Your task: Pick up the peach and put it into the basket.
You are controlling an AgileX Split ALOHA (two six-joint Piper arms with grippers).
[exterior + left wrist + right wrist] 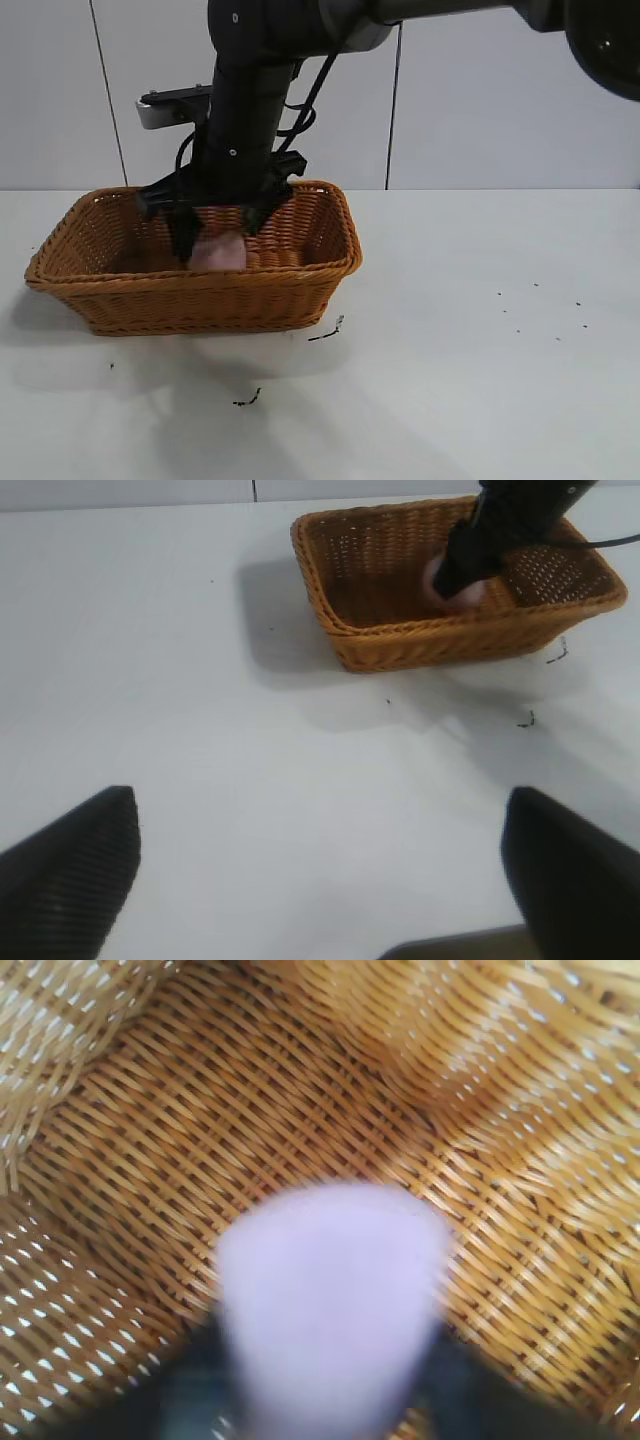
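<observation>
The orange-brown wicker basket [200, 300] stands on the white table at the left. My right arm reaches down into it from above. My right gripper [218, 240] is shut on the dusty-pink peach [218, 253] and holds it inside the basket, below the rim and just above the woven floor [300, 1090]. In the right wrist view the peach [330, 1300] fills the space between the dark fingers [185, 1395]. The left wrist view shows the basket [400, 645], the peach [436, 582] and my right gripper [470, 565] from afar. My left gripper [320, 880] is open and empty over bare table.
Small dark bits of debris lie on the table in front of the basket [328, 332] [248, 400], and tiny specks lie farther right [540, 310]. A pale wall stands behind the table.
</observation>
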